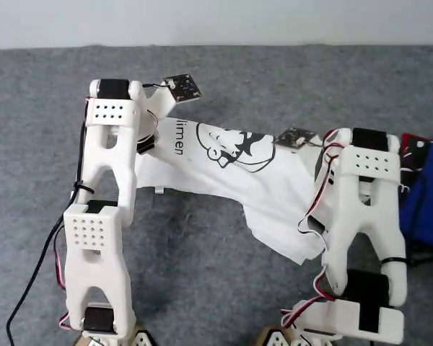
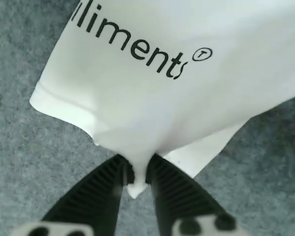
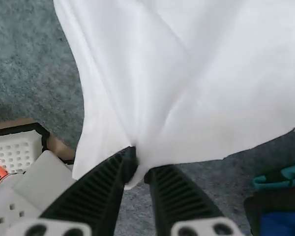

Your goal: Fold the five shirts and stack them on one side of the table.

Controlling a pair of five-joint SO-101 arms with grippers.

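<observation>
Shirt [image 1: 224, 173] gripped at two edges, left end effector [image 2: 136, 169] clenched on one, right end effector [image 3: 137, 164] clenched on the other

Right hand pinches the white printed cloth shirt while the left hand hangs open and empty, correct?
No: the left hand is shut on the white printed cloth shirt too, as the left wrist view shows. The right hand does pinch it.

The table [image 1: 202, 288] I work over has a grey, speckled, felt-like surface that runs on as far as I can see. Along its far edge stands a plain pale wall [image 1: 216, 21]. The light is soft and even, with faint shadows
</observation>
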